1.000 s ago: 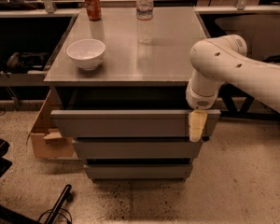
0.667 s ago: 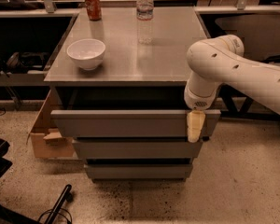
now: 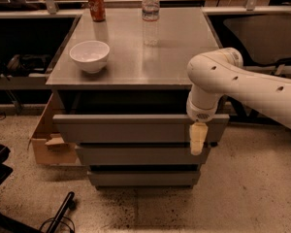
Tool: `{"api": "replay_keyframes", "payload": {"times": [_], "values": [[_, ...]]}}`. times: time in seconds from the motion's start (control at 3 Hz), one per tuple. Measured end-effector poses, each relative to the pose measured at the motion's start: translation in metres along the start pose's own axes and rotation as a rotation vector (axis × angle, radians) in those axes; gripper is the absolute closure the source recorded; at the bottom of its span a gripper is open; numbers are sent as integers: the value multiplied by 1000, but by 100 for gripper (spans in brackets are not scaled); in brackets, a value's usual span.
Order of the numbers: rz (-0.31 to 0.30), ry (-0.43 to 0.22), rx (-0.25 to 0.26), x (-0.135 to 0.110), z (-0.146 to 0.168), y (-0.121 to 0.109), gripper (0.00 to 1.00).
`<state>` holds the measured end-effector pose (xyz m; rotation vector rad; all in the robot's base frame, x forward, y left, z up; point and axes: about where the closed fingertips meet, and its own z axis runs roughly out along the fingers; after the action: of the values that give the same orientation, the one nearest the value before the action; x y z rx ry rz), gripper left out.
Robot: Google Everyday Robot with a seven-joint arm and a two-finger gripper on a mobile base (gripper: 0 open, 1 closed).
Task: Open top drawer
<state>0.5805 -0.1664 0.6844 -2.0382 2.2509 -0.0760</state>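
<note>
The top drawer [image 3: 126,128] is a wide matte grey front, the largest of three, standing pulled out from under the cabinet top with a dark gap behind it. My gripper [image 3: 198,139] hangs from the white arm [image 3: 218,79] in front of the drawer's right end, pointing down, over the front face near its lower edge. The inside of the drawer is in shadow and mostly hidden.
On the cabinet top [image 3: 169,57] stand a white bowl [image 3: 89,55], a clear water bottle [image 3: 150,13] and a red can [image 3: 96,5]. Two smaller drawer fronts [image 3: 136,155] sit below. A cardboard box [image 3: 46,140] is left of the cabinet.
My gripper and wrist have shifted slightly left and down along the drawer's right end. The drawer front stands about where it was.
</note>
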Motion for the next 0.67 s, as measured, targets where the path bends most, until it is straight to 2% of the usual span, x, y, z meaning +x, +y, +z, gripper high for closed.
{"api": "replay_keyframes", "payload": {"times": [0.33, 0.67], "values": [[12, -8, -7, 4, 0, 7, 15], [38, -10, -73, 16, 4, 42, 38]]}}
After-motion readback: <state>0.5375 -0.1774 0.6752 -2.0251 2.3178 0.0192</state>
